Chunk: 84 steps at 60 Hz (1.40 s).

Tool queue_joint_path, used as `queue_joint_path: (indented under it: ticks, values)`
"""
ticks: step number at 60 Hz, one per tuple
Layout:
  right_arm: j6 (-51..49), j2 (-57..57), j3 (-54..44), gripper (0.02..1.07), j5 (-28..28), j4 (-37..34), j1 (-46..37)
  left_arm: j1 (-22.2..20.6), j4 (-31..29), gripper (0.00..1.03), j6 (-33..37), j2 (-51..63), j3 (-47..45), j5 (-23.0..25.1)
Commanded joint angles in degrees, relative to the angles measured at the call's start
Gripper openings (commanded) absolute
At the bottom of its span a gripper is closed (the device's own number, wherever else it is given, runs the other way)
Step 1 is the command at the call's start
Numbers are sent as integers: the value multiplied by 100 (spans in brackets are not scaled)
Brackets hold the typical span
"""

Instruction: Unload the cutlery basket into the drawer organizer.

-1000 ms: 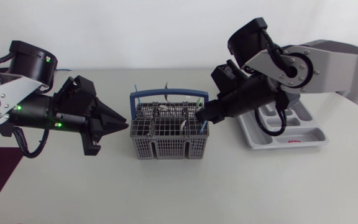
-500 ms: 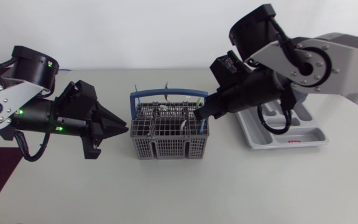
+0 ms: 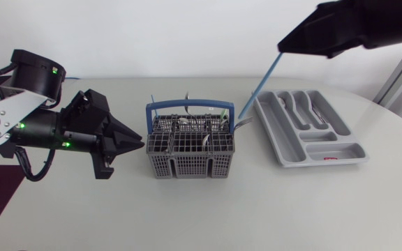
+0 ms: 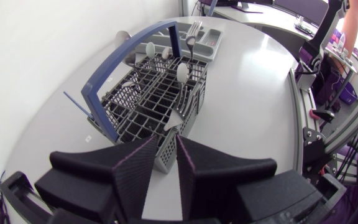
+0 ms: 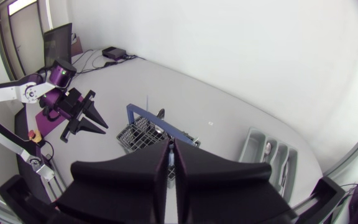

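The left arm's matte black wedge-fingered gripper (image 3: 139, 140) is held low over the table, just beside the left wall of the grey plastic mesh cutlery basket (image 3: 187, 150), its fingers (image 4: 143, 167) parted by a narrow gap with nothing between them. The basket is spanned by a blue arched handle (image 3: 189, 106), and silver cutlery (image 4: 183, 71) is seen standing in its compartments. A long thin blue stick (image 3: 260, 87) is pinched between the fingers of the right arm's black gripper (image 3: 288, 43), raised high above the table; the stick's lower end is at the basket's right rim. The grey plastic drawer organizer (image 3: 340, 148) is set to the right, with silver pieces (image 3: 306, 108) laid in its long compartments.
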Motion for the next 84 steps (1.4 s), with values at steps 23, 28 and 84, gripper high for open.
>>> queue_joint_path:
  ticks: [23,28,84]
  values:
    - [-1442,310,-1073,8,-1247,-120,-3224,-1096,-129,39,-171,-356,277,-988]
    - [-1530,547,-1143,8,-1256,12,-3390,-1096,-129,39,-171,-356,259,-1014]
    - [-739,5504,1309,8,-1230,1356,-3303,-999,-111,39,-118,-417,75,-1067]
